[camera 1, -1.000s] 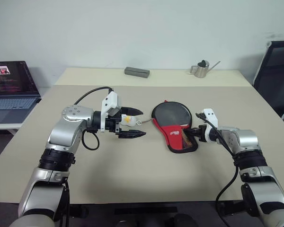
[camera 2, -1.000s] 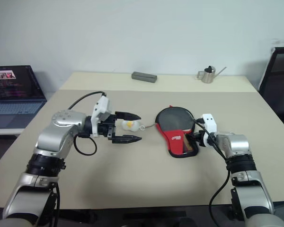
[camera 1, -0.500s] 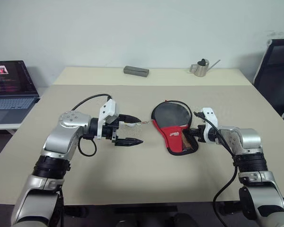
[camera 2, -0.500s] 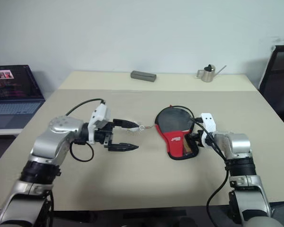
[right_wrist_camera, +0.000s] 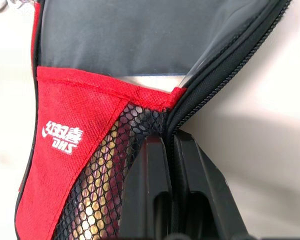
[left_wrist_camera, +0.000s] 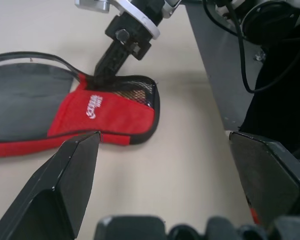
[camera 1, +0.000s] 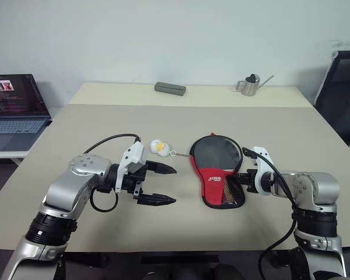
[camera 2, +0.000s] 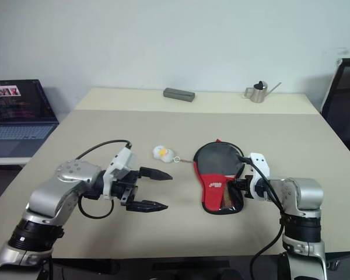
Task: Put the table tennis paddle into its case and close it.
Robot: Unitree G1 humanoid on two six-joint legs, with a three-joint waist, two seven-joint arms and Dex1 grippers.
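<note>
Black-and-red case (camera 1: 217, 174) lies flat, its zipper edge pinched in the right pincer (camera 1: 235, 178); left pincer (camera 1: 161, 185) gapes well apart.

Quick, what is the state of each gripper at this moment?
Left gripper: open, holding nothing.
Right gripper: fingers shut on the edge of the case, at its mesh end.

— Can we see the paddle inside the case (camera 1: 216, 169)?
— Yes, its dark face shows through the clear window. We also see its brownish handle behind the mesh pocket (right_wrist_camera: 102, 195).
</note>
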